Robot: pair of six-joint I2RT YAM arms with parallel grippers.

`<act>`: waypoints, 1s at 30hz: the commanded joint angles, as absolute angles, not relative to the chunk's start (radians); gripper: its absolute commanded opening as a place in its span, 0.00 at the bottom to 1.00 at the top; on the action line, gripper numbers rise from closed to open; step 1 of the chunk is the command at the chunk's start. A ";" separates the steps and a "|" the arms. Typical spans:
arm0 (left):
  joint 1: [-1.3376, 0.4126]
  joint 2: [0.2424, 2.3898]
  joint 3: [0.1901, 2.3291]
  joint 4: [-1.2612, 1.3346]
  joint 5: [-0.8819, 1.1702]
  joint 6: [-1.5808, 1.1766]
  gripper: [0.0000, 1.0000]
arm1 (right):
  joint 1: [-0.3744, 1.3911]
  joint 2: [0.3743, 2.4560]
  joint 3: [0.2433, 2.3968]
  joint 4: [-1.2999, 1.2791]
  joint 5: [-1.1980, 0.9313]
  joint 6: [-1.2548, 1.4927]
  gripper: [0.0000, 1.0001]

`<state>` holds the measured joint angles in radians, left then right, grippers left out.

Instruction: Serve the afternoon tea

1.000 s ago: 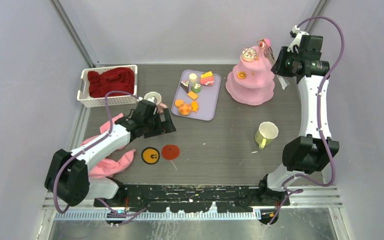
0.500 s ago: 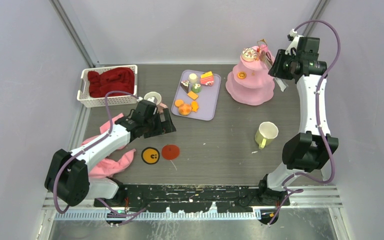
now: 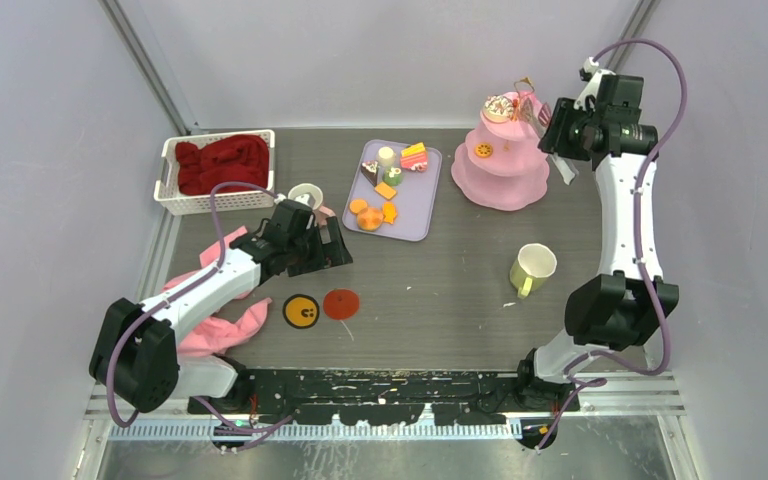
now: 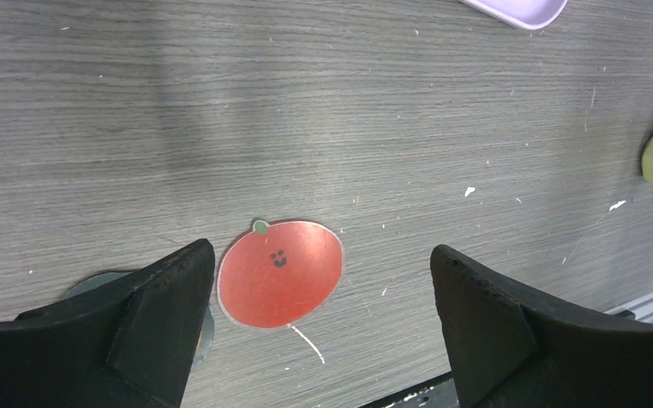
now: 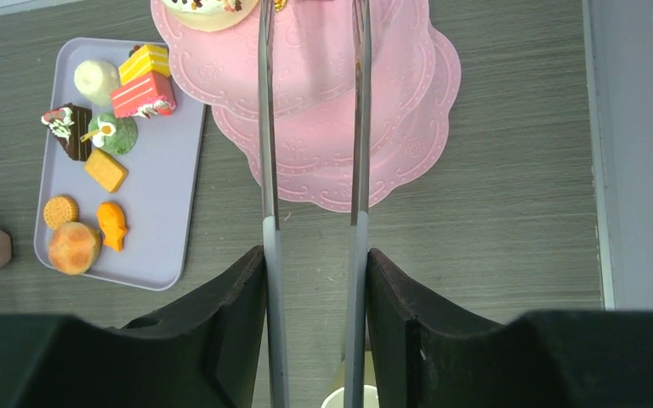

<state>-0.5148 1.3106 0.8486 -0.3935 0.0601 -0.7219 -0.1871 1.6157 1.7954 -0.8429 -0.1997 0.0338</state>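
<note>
1. Right gripper (image 5: 315, 255): jaws partly open, pressing on the metal tweezers (image 5: 265, 127). The tweezer arms stand apart ahead of the fingers, over the pink stand (image 5: 408, 102). Whether the tips hold a piece cannot be told.
2. Unserved toy cakes (image 5: 143, 93) lie on the lilac tray (image 5: 170, 246), forward-left of this gripper.
3. Recommendation: raise the tweezers straight up before swinging, lest a tip catch the frosted donut (image 3: 499, 107).
4. Left gripper (image 4: 323, 280): wide open, empty.

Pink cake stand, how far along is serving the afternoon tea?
Started: the pink stand carries a frosted donut on top and a cookie on its middle tier. In hand: the right gripper holds the tweezers, reaching over the top tier. Left: several treats lie on the lavender tray. The green mug and cream mug stand away from the red coaster, over which the left gripper hangs open.
</note>
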 commanded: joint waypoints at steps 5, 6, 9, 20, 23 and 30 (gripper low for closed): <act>-0.509 1.278 0.900 -0.376 0.089 -0.690 0.97 | -0.184 1.397 1.742 -0.825 -0.112 0.070 0.48; -0.509 1.278 0.902 -0.378 0.088 -0.688 0.97 | -0.183 1.354 1.719 -0.821 -0.109 0.078 0.48; -0.509 1.278 0.903 -0.380 0.081 -0.684 0.97 | -0.183 1.244 1.649 -0.805 -0.120 0.079 0.48; -0.509 1.227 0.883 -0.406 0.012 -0.704 0.97 | 0.120 1.057 1.599 -0.781 -0.219 0.088 0.43; -0.509 1.187 0.860 -0.414 -0.049 -0.741 0.97 | 0.380 1.104 1.515 -0.750 -0.051 0.100 0.43; -0.503 1.115 0.831 -0.452 -0.137 -0.762 0.98 | 0.563 1.317 1.306 -0.560 0.080 0.186 0.43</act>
